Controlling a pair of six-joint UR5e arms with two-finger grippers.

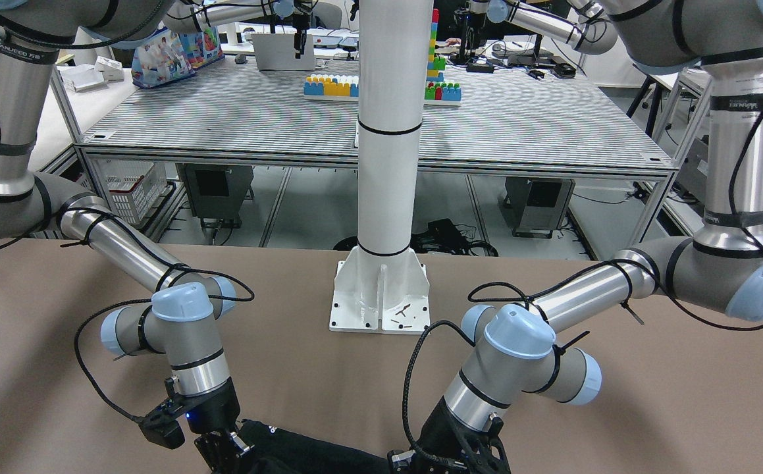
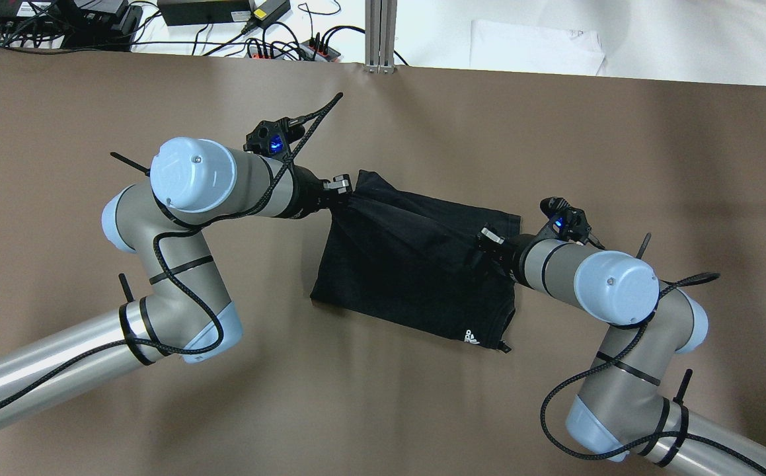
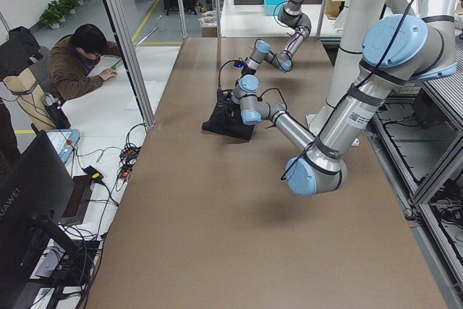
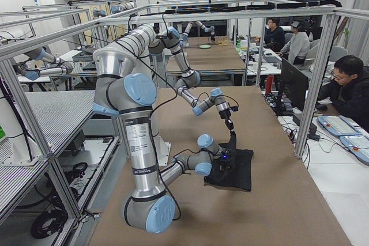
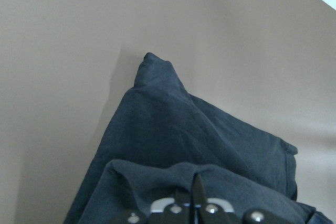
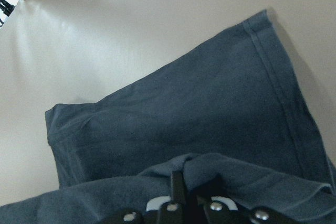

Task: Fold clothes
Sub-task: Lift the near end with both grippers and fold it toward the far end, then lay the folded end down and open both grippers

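The left arm (image 2: 197,182) is stretching over the brown tabletop (image 2: 59,99) from the left side of the overhead view. The left fingers (image 2: 341,187) are pinching the upper-left corner of the garment (image 2: 409,264). In the left wrist view they are pressing fully together, with a ridge of black cloth bunching between them. That corner is standing raised off the tabletop, and the cloth beyond is sloping down to a pointed corner lying flat.

The garment is sitting in the middle of the tabletop, between the two arms. It is spreading as a rough black rectangle, tilting down toward the right. Creases are running diagonally away from the left pinch. A small white mark (image 2: 472,336) is showing near its lower-right corner, on the robot's side.

At the garment's right edge the right fingers (image 2: 486,239) are gripping a fold of cloth. In the right wrist view they are closing tightly on it, with fabric gathering around the tips. A stitched hem (image 6: 286,103) is running along the flat layer beyond. The right arm (image 2: 611,284) is bending in from the lower right.
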